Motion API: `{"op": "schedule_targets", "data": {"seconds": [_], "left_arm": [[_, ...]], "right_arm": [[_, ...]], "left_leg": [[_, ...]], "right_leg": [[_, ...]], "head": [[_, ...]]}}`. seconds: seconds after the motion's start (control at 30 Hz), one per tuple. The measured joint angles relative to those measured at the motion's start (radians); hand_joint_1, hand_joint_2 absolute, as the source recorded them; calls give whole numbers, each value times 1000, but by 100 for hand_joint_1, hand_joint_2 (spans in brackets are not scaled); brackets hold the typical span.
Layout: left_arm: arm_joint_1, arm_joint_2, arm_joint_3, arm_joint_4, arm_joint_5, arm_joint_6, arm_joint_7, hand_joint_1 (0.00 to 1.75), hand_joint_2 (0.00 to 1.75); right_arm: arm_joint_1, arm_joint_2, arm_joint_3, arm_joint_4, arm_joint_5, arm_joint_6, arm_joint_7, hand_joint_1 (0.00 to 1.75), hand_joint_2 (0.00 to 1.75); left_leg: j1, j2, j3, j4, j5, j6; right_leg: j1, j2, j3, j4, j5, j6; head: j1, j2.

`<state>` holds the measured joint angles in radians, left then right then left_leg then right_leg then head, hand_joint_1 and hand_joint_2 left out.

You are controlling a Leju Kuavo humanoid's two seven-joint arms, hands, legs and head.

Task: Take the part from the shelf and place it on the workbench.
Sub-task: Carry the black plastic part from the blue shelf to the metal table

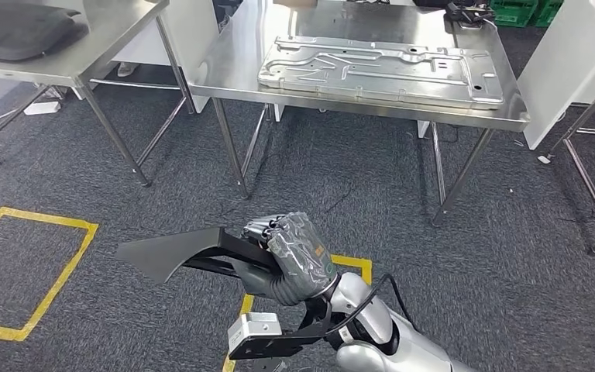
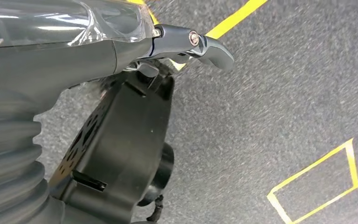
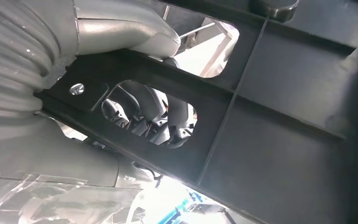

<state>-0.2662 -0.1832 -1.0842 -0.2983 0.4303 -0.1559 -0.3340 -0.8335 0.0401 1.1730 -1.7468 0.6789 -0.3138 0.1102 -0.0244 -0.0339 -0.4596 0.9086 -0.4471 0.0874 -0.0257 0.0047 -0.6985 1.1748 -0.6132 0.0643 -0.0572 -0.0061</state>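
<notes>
Head view: right hand [image 1: 298, 256] grasping black part [image 1: 182, 252] above carpet, before workbench [image 1: 236, 66]; left hand [image 2: 74, 46] fingers' state cannot be told.

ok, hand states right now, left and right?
Left hand: hanging over the carpet, holding nothing visible; open or closed cannot be told.
Right hand: gripping the black part, carried low in front of the workbench.

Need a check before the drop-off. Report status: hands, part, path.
Right hand grips flat black plastic part. Left hand holds nothing visible. Steel workbench ahead carries large grey metal panel.
</notes>
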Motion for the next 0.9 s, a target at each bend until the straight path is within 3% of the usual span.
{"op": "schedule_targets", "data": {"seconds": [0.1, 0.13, 0.17, 0.23, 0.3, 0.33, 0.4, 0.43, 0.47, 0.5, 0.53, 0.57, 0.6, 0.63, 0.67, 0.77, 0.83, 0.9], "left_arm": [[4, 3, 0, 0, -4, -7, 2, 0, 175], [5, 4, 0, 0, -4, -9, 2, 0, 175], [4, 5, 0, 0, -4, -9, 3, 0, 175], [1, 7, 0, 0, -4, -11, 2, 0, 175], [-1, 8, 0, 0, -4, -13, 1, 0, 175], [0, 8, 0, 0, -5, -16, 0, 0, 175], [3, 8, 0, 0, -7, -20, 0, 0, 175], [5, 8, 0, 0, -8, -23, -1, 0, 175], [6, 9, 0, 0, -9, -24, -1, 0, 175], [7, 9, 0, 0, -10, -25, -2, 0, 175], [7, 9, 0, 0, -11, -26, -3, 0, 175], [9, 10, 0, 0, -11, -26, -3, 0, 175], [11, 11, 0, 0, -12, -26, -4, 0, 175], [14, 12, 0, 0, -12, -27, -4, 0, 175], [16, 13, 0, 0, -12, -27, -4, 0, 175], [7, 12, 0, -1, -12, -27, -6, 0, 175], [0, 10, 1, -1, -13, -29, -8, 0, 175], [2, 9, 1, -1, -15, -30, -11, 0, 175]], "right_arm": [[8, -6, 0, 0, 4, -4, 1, 175, 175], [9, -8, -2, -1, 4, -7, 1, 175, 175], [9, -8, -3, -2, 5, -9, 1, 175, 175], [6, -8, -6, -5, 6, -12, 1, 175, 175], [5, -7, -7, -6, 8, -13, 2, 175, 175], [5, -7, -8, -6, 8, -14, 2, 175, 175], [7, -7, -8, -6, 6, -15, 2, 175, 175], [9, -8, -8, -6, 3, -16, 1, 175, 175], [10, -8, -8, -6, -3, -17, 1, 175, 175], [12, -8, -8, -7, -11, -17, 0, 175, 175], [14, -8, -8, -7, -19, -17, -2, 175, 175], [16, -9, -9, -7, -29, -18, -4, 175, 175], [17, -10, -9, -7, -39, -19, -6, 175, 175], [18, -10, -10, -7, -47, -20, -8, 175, 175], [18, -11, -12, -8, -54, -22, -11, 175, 175], [19, -12, -19, -12, -60, -25, -16, 175, 175], [21, -13, -23, -15, -57, -27, -17, 175, 175], [27, -16, -24, -17, -54, -29, -18, 175, 175]], "left_leg": [[-6, -2, 47, 3, -60, -11], [-8, -3, 63, 5, -74, -16], [-10, -2, 74, 15, -78, -20], [-8, 2, 56, 85, -57, -29], [0, 11, -27, 217, -43, -45], [6, 14, -76, 279, -58, -55], [21, 17, -164, 349, -133, -70], [28, 19, -192, 349, -171, -75], [33, 20, -209, 325, -189, -78], [36, 22, -217, 279, -174, -80], [39, 20, -219, 216, -112, -80], [39, 15, -222, 148, -25, -79], [38, 7, -220, 97, 56, -76], [35, 0, -218, 66, 118, -74], [31, -3, -216, 59, 141, -71], [27, 9, -199, 67, 133, -53], [24, 21, -192, 63, 122, -34], [15, 32, -185, 64, 109, -19]], "right_leg": [[1, -4, 11, -170, 224, -4], [2, -5, 19, -196, 270, -10], [3, -4, 28, -205, 275, -19], [1, -1, 54, -203, 252, -35], [-3, 0, 84, -204, 229, -48], [-5, 1, 100, -204, 214, -51], [-9, 1, 132, -204, 186, -51], [-11, 2, 150, -204, 172, -48], [-14, 4, 170, -203, 158, -44], [-16, 6, 191, -203, 143, -40], [-18, 7, 210, -204, 128, -35], [-18, 12, 228, -203, 112, -28], [-18, 15, 243, -204, 97, -21], [-18, 22, 255, -205, 82, -14], [-18, 29, 266, -206, 69, -7], [-21, 30, 277, -191, 33, 8], [-17, 14, 221, -91, -10, 6], [-8, 8, 123, 49, -50, 2]], "head": [[-1, -3], [-2, -4], [-3, -5], [-4, -5], [-4, -5], [-5, -5], [-5, -5], [-5, -4], [-5, -4], [-5, -5], [-5, -5], [-6, -7], [-8, -9], [-10, -10], [-11, -11], [-12, -6], [-12, -5], [-12, -4]]}}
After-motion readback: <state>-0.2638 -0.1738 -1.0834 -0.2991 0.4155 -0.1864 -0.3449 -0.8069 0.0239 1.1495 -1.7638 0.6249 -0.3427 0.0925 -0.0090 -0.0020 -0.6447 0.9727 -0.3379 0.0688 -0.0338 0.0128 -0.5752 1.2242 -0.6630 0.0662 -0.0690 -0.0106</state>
